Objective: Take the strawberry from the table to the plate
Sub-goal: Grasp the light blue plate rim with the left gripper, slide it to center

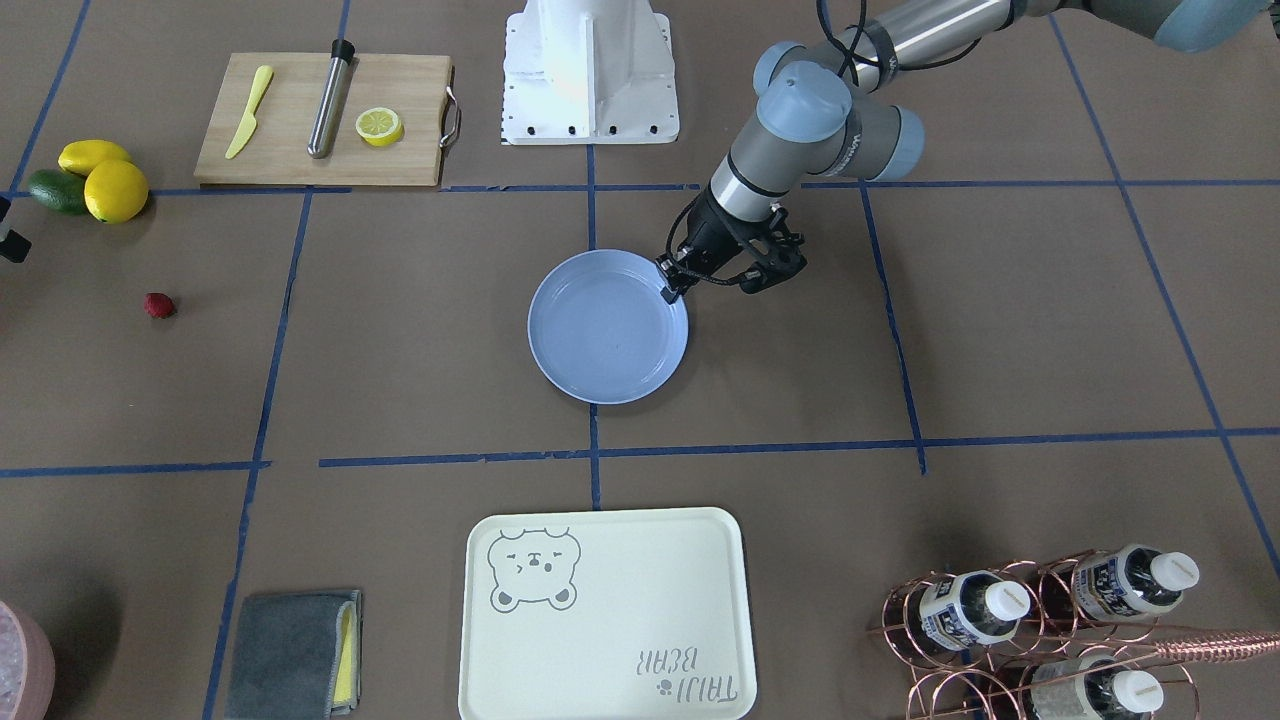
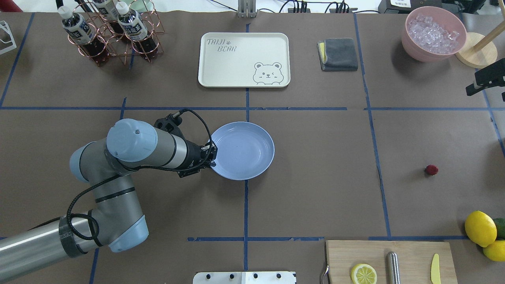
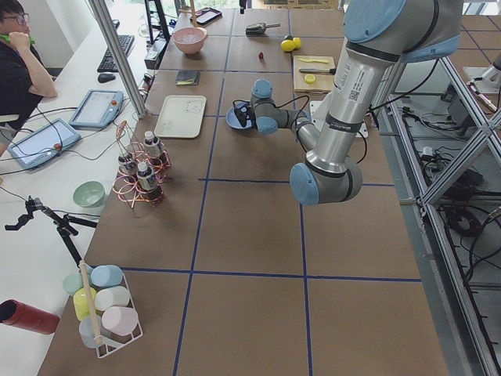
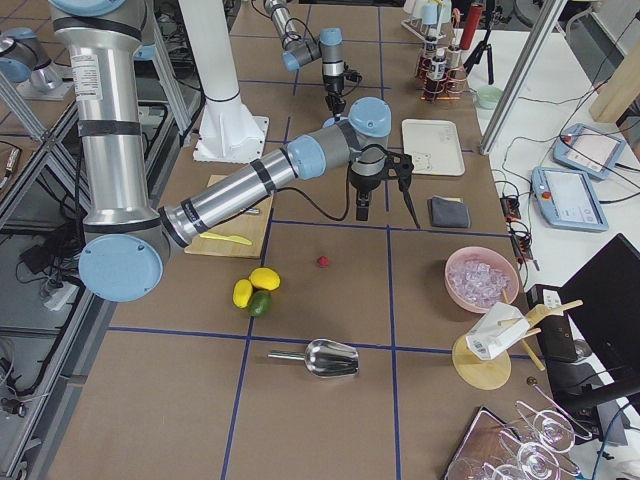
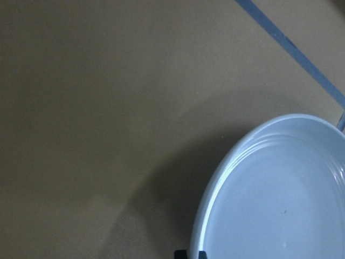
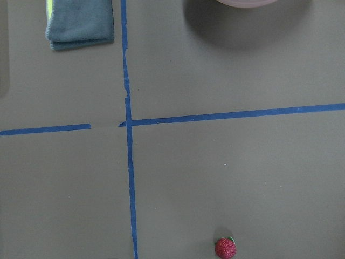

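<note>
The strawberry [image 2: 431, 170] is a small dark-red berry lying alone on the brown table [image 2: 315, 189], far to the right of the plate in the overhead view. It also sits low in the right wrist view as the strawberry [image 6: 225, 247]. The light-blue plate [image 2: 244, 152] is held just above the table's middle with nothing in it. My left gripper [image 2: 213, 156] is at the plate's left rim and shut on it; the left wrist view shows the plate [image 5: 280, 205] close up. My right gripper [image 4: 388, 218] hangs open high above the table, back from the strawberry [image 4: 323, 261].
Lemons [image 2: 480, 228] and a lime lie at the right edge near the strawberry. A cutting board [image 2: 390, 260] holds a lemon half, a metal rod and a yellow knife. Along the far side stand the bear tray [image 2: 244, 59], a grey cloth [image 2: 338, 54], an ice bowl [image 2: 434, 33] and a bottle rack [image 2: 106, 35].
</note>
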Robot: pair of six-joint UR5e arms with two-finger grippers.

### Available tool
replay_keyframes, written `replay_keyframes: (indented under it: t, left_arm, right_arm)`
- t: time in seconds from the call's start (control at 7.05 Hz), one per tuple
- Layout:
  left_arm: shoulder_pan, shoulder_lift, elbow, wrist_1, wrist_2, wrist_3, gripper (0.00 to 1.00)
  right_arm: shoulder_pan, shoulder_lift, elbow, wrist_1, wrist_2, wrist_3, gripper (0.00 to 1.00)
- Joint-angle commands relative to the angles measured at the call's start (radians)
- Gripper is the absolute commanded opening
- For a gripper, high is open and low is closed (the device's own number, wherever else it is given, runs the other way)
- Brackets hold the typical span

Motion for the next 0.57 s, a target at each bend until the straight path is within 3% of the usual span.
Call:
replay_keyframes:
  t: [0.0, 0.14, 0.28, 0.43]
  left_arm:
    - [0.007, -0.004, 0.002, -0.002, 0.002, 0.001, 0.00]
    - [0.009, -0.004, 0.005, -0.004, 0.001, 0.004, 0.12]
    - [0.009, -0.004, 0.002, -0.001, 0.002, 0.013, 0.99]
    - [0.006, 0.001, -0.010, 0.001, 0.004, 0.016, 1.00]
  right_arm:
    - [-0.002, 0.000, 0.001, 0.000, 0.000, 0.001, 1.00]
    - [-0.004, 0.000, 0.001, 0.000, 0.000, 0.002, 1.00]
    - [-0.014, 0.000, 0.001, 0.000, -0.003, 0.002, 1.00]
    - [-0.036, 0.000, 0.001, 0.000, -0.018, 0.008, 1.00]
